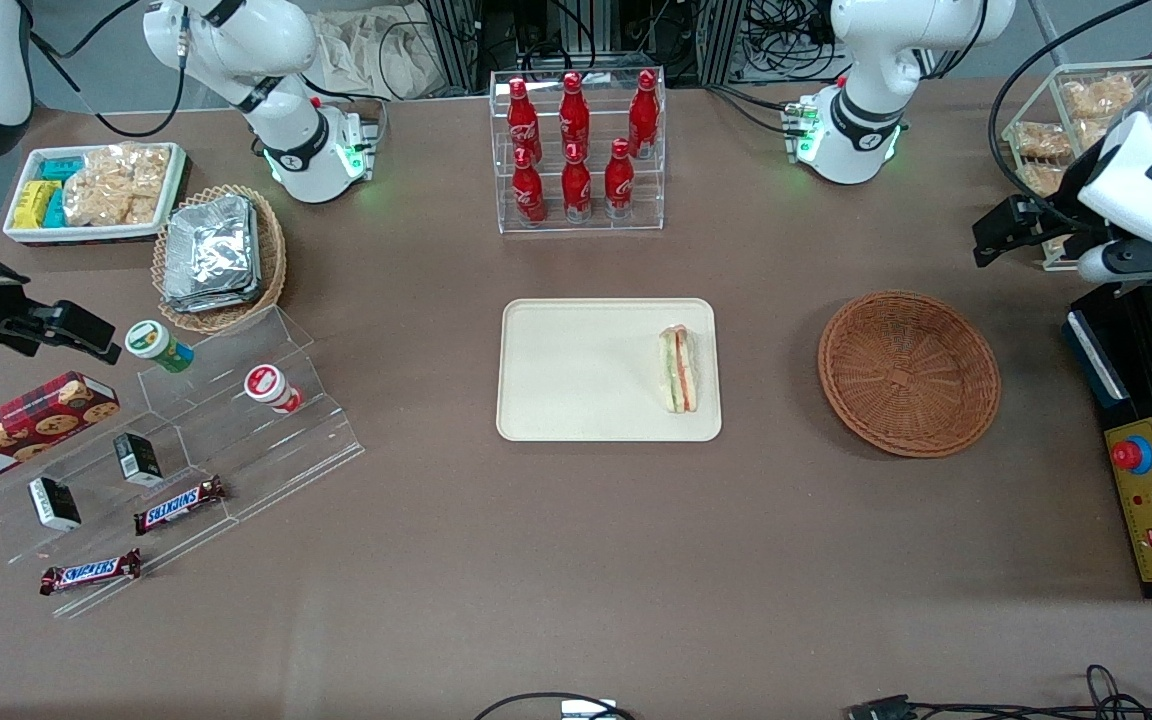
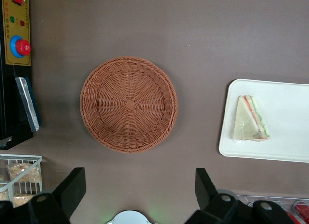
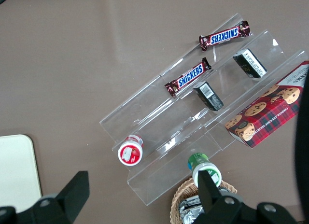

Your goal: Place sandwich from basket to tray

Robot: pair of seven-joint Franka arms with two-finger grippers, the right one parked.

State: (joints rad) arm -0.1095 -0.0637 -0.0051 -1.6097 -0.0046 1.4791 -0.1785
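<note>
Light comes down even and bright from overhead, soft all over the brown bench [image 1: 576, 560], no hard hotspots. Shadows sit short and faint: a dark crescent hugs the basket [image 1: 909, 372] on its parked-arm side, a thin one edges the tray [image 1: 576, 400]. Small glints flash on the foil packets [image 1: 211, 252] and the clear acrylic stand [image 1: 236, 440]. The front view stays sharp edge to edge, lines barely bowed. In the left wrist view the gripper [image 2: 140, 190], raised toward the working arm's end, reads dark and slightly soft with jaws spread, while the sandwich [image 2: 251, 119] is crisp
</note>
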